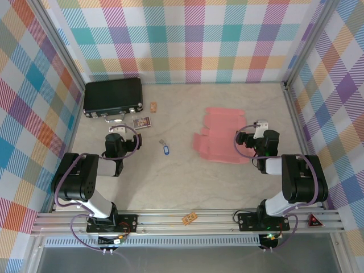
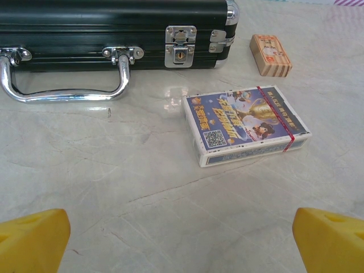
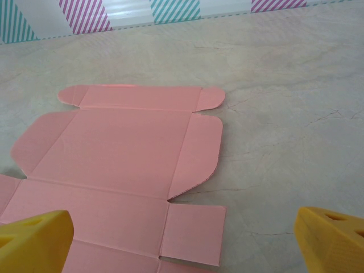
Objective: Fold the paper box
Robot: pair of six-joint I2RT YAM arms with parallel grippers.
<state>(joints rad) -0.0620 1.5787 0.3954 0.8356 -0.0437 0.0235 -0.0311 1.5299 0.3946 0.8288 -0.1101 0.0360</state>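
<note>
Both arms bend low. The left pincer [image 2: 182,242] is wide open near the black case [image 2: 114,23]. The right pincer [image 3: 182,244] is wide open at the flat paper box [image 3: 125,148].

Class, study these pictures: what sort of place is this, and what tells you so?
Most likely a robot test bench: left arm and right arm bolted to a metal rail, checked panels walling the table, and props laid out: a flat pink paper box and a black case.

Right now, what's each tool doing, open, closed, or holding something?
Left tool: open, holding nothing.
Right tool: open, holding nothing, at the paper box edge.
</note>
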